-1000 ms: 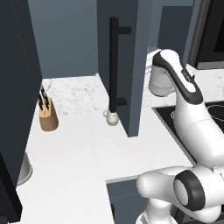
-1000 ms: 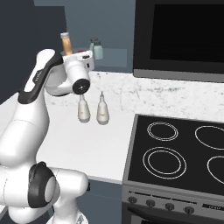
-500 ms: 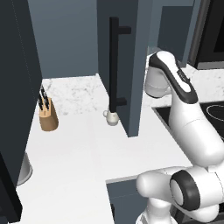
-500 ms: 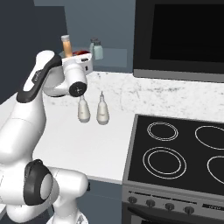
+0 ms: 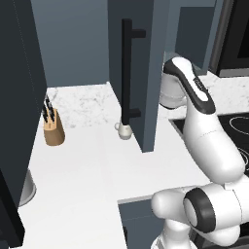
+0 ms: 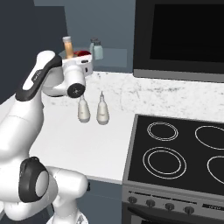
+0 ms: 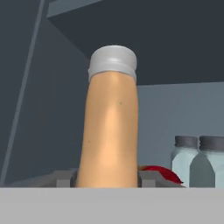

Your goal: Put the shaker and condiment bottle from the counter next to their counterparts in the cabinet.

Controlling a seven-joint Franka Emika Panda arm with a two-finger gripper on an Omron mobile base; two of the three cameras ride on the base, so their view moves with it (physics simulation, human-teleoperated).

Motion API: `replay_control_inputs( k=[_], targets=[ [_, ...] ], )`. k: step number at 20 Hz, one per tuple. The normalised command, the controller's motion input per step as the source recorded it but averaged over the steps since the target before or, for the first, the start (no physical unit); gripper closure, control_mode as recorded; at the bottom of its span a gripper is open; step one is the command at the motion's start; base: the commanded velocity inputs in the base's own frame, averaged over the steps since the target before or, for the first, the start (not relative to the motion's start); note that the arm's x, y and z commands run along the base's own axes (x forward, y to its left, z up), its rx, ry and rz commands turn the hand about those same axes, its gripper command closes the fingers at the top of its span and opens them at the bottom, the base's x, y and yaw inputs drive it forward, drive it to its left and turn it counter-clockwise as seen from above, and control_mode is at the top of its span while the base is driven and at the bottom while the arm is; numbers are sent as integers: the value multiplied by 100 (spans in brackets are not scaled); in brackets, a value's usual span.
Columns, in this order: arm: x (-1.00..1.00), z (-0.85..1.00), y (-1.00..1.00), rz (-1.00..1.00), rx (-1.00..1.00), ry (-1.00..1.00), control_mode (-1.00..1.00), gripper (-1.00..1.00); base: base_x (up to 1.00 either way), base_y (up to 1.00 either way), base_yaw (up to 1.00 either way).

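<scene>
Cabinet (image 5: 146,73) is standing open above the desk (image 5: 87,160), and inside it two pale shakers (image 7: 199,159) are sitting side by side, with a red thing (image 7: 159,173) just beside them. One condiment bottle (image 7: 111,131) is being gripped low on its body by the closed end effector (image 6: 78,65), up at shelf level near the shakers. It is looking light, rigid and smooth, so likely slippery and tippy; a mid-body hold would suit better.

Matt orange bottle (image 7: 111,135) (grey cap), marble counter (image 6: 92,144)
</scene>
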Motion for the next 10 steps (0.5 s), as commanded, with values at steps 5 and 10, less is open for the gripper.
replay_control_inputs(
  k=[5,10],
  targets=[
    [15,-7,0,-5,0,0,-100,100,0,0,0],
    [25,-3,0,-3,0,0,-100,100,0,0,0]
  ],
)
